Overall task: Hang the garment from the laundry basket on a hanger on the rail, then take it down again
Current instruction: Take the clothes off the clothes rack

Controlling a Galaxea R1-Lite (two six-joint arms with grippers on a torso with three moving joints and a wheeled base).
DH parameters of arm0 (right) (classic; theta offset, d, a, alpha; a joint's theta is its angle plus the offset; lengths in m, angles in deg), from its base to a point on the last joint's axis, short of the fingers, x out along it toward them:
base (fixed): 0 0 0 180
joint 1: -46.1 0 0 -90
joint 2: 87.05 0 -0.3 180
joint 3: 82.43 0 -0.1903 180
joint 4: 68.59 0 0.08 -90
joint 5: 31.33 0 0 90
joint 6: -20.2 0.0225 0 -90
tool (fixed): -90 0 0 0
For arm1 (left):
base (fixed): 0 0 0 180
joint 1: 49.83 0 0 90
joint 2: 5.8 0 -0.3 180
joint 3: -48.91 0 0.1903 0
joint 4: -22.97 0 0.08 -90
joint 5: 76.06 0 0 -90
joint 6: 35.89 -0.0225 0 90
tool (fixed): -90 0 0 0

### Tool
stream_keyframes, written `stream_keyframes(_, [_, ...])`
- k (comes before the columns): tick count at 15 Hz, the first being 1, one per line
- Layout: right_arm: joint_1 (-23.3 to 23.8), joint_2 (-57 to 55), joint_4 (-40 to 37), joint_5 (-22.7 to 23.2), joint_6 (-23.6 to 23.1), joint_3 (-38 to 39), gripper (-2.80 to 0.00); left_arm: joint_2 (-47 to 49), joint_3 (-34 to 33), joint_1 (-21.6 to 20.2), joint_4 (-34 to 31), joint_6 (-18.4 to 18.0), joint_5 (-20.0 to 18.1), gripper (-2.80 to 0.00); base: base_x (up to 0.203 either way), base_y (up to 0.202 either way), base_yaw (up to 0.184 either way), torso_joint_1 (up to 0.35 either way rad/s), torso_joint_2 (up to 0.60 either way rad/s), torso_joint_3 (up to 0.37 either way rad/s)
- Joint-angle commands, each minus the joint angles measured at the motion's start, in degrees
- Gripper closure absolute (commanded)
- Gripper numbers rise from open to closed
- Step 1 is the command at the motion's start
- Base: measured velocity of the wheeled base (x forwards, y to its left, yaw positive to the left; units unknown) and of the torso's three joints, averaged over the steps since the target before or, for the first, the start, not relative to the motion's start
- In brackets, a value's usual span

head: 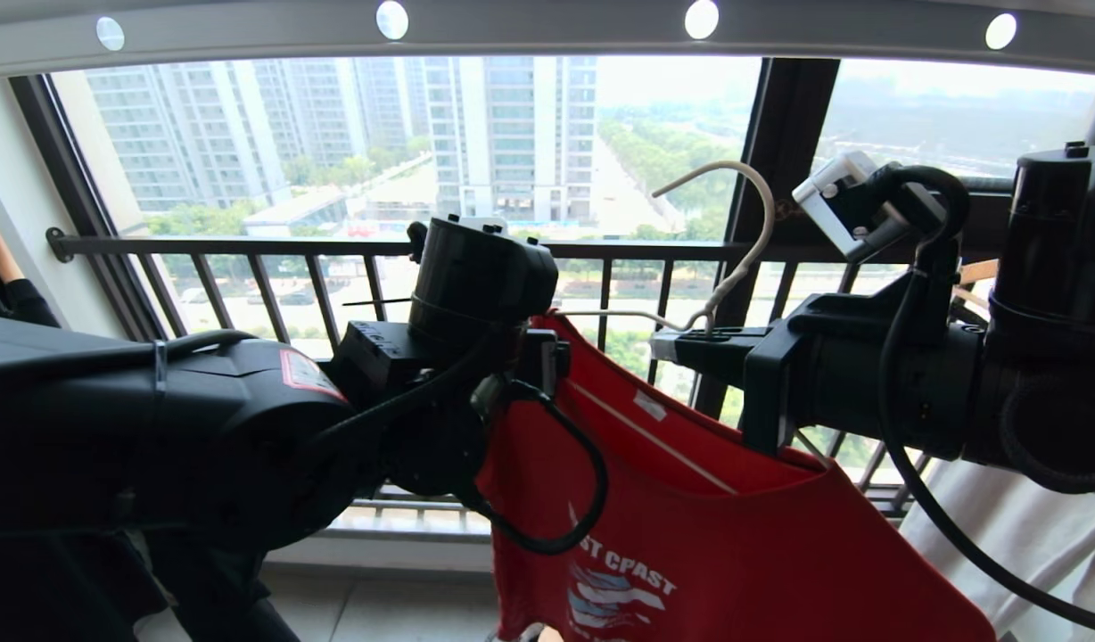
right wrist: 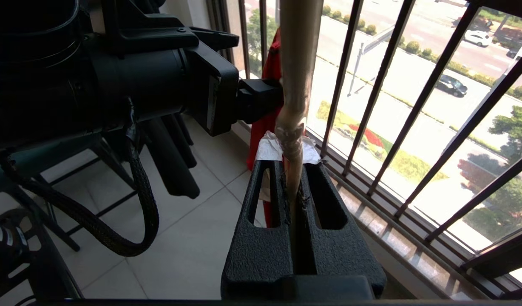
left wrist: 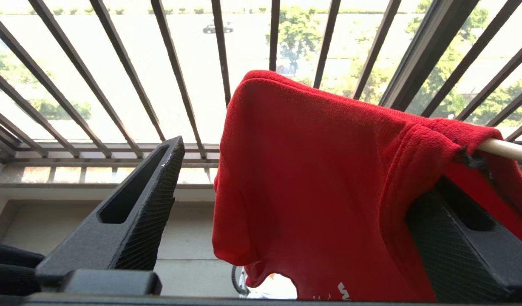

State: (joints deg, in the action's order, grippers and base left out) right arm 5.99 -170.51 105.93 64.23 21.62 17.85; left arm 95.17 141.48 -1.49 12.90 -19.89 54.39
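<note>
We are clamping the hanger (head: 735, 241) at the base of its hook with our right gripper (head: 690, 343), jaws clenched on the wire below the rail (head: 547, 36). Our left gripper (left wrist: 286, 221) is standing spread wide around the garment (head: 735, 535), one shoulder draped over the hanger's arm, gripping nothing, before the window railing (head: 333, 250).

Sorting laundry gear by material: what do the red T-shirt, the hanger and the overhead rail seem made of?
Red T-shirt: soft knit, probably cotton; matte, fuzzy weave, limp folds.
Hanger: likely coated wire; thin, cream, smoothly bent hook, twisted neck.
Rail: looks like grey metal; smooth, dull sheen, punched round holes.
</note>
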Motion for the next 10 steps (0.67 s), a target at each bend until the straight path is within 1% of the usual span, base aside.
stream_keyframes(1, [0.0,0.0,0.1,0.1,0.0,-0.1,0.0,0.1,0.1,-0.3,0.1,0.0,0.6,-2.8,0.0,0.0,0.0,0.0,0.0,0.0])
stream_keyframes(6, [0.0,0.0,0.1,0.1,0.0,-0.2,0.0,0.3,0.1,-0.3,0.1,0.0,0.6,-2.8,0.0,0.0,0.0,0.0,0.0,0.0])
stream_keyframes(7, [0.0,0.0,0.1,0.1,0.0,-0.2,0.0,0.4,0.1,-0.3,0.1,0.0,0.6,0.0,0.0,0.0,0.0,0.0,0.0,0.0])
stream_keyframes(10, [0.0,0.1,0.2,0.1,0.1,-0.2,0.0,0.0,0.0,-0.3,0.1,0.0,0.6,0.0,0.0,0.0,0.0,0.0,0.0,0.0])
